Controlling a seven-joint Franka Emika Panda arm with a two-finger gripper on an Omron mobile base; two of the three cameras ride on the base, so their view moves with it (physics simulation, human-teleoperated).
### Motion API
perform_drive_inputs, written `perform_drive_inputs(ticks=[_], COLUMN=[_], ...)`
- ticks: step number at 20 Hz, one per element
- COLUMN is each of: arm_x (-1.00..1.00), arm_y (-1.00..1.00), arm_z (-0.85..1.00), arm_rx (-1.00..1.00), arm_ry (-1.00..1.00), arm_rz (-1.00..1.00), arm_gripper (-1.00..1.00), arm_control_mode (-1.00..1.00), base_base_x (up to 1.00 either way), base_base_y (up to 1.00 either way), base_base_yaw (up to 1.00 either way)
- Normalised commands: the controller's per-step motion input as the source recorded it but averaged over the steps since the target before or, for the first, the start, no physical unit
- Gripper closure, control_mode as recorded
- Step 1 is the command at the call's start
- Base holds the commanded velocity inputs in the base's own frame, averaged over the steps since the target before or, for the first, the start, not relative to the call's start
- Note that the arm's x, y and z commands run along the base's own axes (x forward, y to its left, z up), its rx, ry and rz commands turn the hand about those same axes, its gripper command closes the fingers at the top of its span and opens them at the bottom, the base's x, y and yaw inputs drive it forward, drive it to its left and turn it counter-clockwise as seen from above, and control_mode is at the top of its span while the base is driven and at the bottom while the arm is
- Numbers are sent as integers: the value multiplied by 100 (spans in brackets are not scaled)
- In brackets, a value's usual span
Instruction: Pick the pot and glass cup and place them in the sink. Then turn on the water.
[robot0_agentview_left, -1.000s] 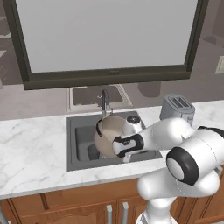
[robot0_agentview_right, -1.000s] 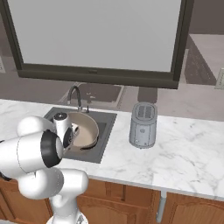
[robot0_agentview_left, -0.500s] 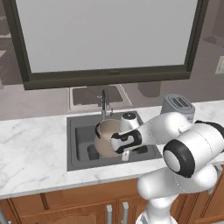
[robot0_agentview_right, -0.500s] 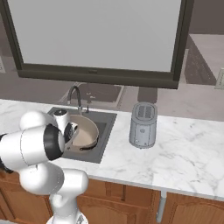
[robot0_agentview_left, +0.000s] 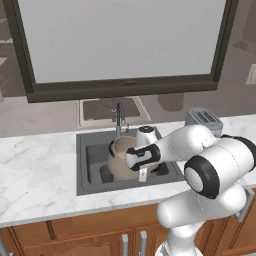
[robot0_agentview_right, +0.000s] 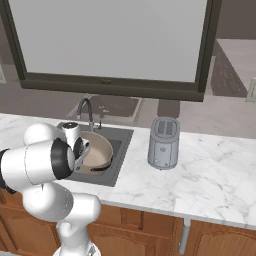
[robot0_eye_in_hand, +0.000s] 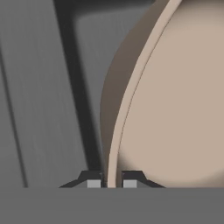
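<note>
I have the gripper (robot0_eye_in_hand: 112, 181) closed on the rim of the pot (robot0_agentview_left: 121, 157), one fingertip inside the wall and one outside. The pot sits tilted within the sink (robot0_agentview_left: 92, 167), below the faucet (robot0_agentview_left: 119, 117). The hold is a thin edge pinch on a wide vessel; I judge it could pivot or slip if released from this lean, dropping hard against the basin. I see no glass cup. No water is running.

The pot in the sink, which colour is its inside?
Pale beige; the pot shows it best in the hand view.
</note>
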Motion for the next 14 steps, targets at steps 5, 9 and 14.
perform_drive_inputs(ticks=[5, 9, 14], arm_x=[0, 0, 0], arm_y=[0, 0, 0], arm_z=[0, 0, 0], arm_rx=[0, 0, 0], arm_ry=[0, 0, 0], arm_rz=[0, 0, 0], arm_gripper=[-100, -100, -100], arm_control_mode=[-100, -100, -100], base_base_x=[0, 0, 0], base_base_y=[0, 0, 0], base_base_yaw=[0, 0, 0])
